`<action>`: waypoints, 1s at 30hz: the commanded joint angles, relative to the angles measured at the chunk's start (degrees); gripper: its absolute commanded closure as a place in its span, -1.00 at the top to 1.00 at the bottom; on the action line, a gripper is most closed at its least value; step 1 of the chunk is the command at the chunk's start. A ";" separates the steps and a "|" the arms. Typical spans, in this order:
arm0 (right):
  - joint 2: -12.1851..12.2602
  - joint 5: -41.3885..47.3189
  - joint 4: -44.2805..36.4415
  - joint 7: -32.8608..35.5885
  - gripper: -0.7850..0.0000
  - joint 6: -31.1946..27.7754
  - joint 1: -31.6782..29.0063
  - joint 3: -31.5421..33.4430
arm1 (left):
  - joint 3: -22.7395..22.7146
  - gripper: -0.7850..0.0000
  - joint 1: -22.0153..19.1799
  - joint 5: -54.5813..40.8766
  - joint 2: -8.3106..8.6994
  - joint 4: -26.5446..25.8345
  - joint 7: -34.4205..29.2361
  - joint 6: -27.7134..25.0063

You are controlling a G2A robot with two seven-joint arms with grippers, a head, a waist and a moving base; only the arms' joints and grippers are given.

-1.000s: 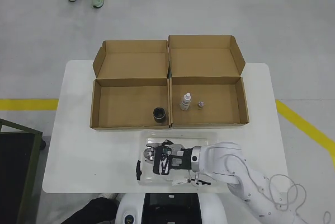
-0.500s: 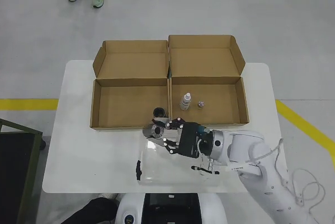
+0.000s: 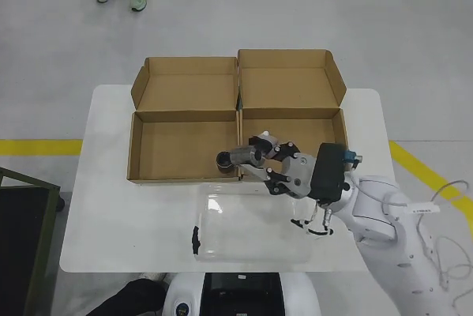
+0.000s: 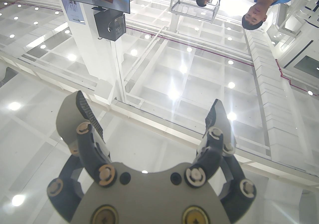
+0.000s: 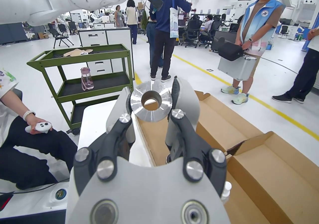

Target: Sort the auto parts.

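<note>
Over the wall where the two cardboard boxes meet, the right gripper [image 3: 243, 154] now hangs with the metal ring [image 3: 238, 153] clamped between its fingers. In the right wrist view the ring [image 5: 139, 108] sits square between the two pads, bore facing the camera, grip looks firm.

Change: a second ago this gripper was above the clear tray [image 3: 220, 246]. Half a second ago it was up at the tray's far corner with the ring already in hand. Now it has carried past the boxes' front wall, so the tray is free of the arm. The small black part [image 3: 195, 237] at the tray's edge hasn't shifted. The dark ring [image 3: 223, 163] in the left box [image 3: 173, 150] is also where it was, just beside the held ring.

Meaning: pick done, carry nearly done, drop not yet made. The ring is in the air and touches neither box. Likely target is the left box, since a similar round part lies there. It hangs close to the divider, so releasing here could land it in the right box [image 3: 319, 150] or on the wall. Probably needs to go a bit further over the left box first.

Left gripper [image 4: 148, 103] is spread wide, holding nothing, aimed at the ceiling
</note>
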 commanded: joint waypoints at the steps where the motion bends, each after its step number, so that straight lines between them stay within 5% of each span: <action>1: 0.06 0.59 0.13 -0.43 -1.00 -0.27 -0.17 0.48 | 0.00 1.00 0.00 0.00 0.00 0.00 0.00 0.00; 15: 0.11 0.09 1.80 -1.81 -1.00 -0.91 0.05 0.38 | 0.00 1.00 0.00 0.00 0.00 0.00 0.00 0.00; 30: -2.02 -4.17 10.99 7.16 -1.00 6.72 11.01 -11.55 | 0.00 1.00 0.00 0.00 0.00 0.00 0.00 0.00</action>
